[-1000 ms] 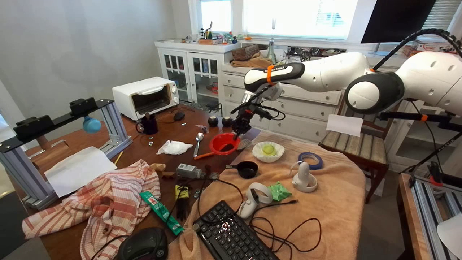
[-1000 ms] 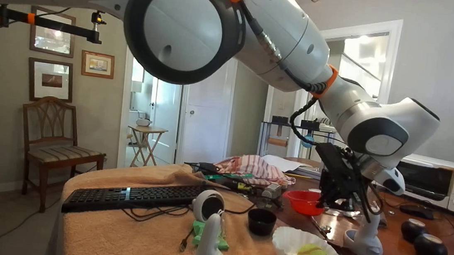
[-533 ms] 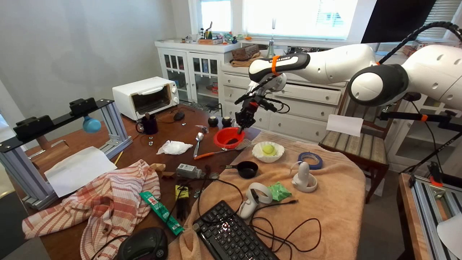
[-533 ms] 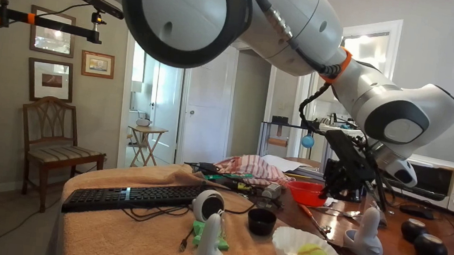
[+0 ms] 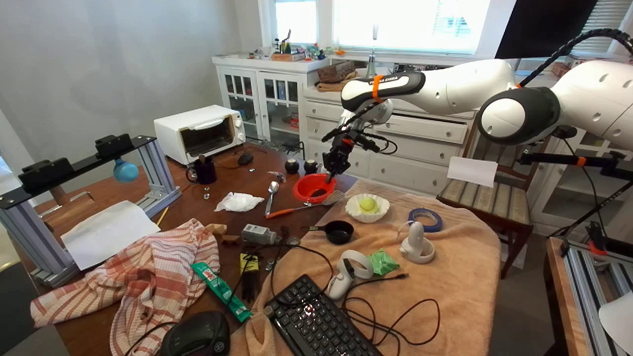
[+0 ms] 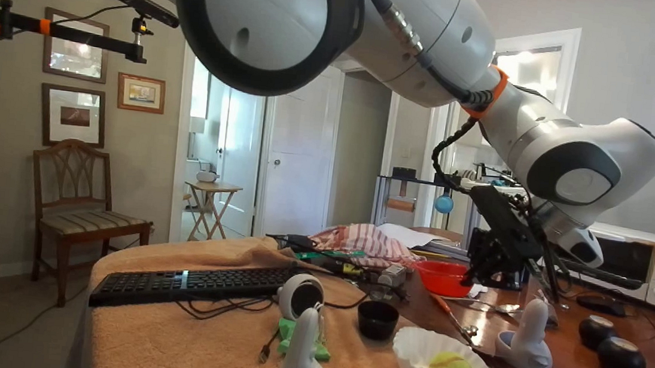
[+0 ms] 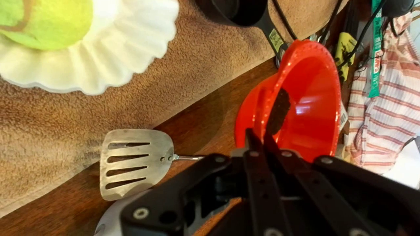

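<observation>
Notably, in the wrist view our gripper (image 7: 260,134) pinches the rim of the red plastic bowl (image 7: 310,98), beside the slotted turner (image 7: 136,141); the bowl leans, dark granular matter (image 7: 279,111) inside. We judge this edge grip could let it swivel and spill. In an exterior view, we see the bowl (image 5: 305,187) near the turner's shaft; dipping could knock the turner. In an exterior view, the bowl (image 6: 444,281) appears aloft near the turner's handle; jerking could drop it.

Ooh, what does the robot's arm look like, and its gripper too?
The arm is mostly white, with black rounded trim, an orange band and a ribbed black cable. The gripper is black, with slim fingers and shiny round screws.
</observation>
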Tool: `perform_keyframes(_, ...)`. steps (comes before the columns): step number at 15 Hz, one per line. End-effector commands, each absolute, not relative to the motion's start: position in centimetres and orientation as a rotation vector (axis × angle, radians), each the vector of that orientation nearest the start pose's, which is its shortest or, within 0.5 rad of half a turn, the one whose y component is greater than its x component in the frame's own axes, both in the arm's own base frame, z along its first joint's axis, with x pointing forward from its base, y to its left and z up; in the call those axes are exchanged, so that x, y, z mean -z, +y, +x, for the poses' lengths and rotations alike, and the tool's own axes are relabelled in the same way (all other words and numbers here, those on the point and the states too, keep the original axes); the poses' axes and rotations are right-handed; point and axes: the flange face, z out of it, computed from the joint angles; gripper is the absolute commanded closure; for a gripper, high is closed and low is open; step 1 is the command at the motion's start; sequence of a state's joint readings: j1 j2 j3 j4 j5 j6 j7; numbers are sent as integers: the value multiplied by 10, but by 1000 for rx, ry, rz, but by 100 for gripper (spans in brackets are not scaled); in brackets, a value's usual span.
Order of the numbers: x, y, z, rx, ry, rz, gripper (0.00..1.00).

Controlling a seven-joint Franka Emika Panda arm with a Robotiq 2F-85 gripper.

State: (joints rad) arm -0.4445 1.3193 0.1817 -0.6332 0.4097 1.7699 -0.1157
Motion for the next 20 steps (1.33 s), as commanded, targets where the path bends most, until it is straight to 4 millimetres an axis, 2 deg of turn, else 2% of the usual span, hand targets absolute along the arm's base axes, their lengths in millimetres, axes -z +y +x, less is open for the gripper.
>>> perform_keyframes(1, -167, -247, 747, -42, 470, -2497, 99)
perform_keyframes(9, -175, -283, 728, -28, 405, -2505, 99)
perform_keyframes(14, -172, -280, 720, -59, 331, -2558, 99)
perform_keyframes(20, -166, -265, 703, -76, 226, -2633, 99)
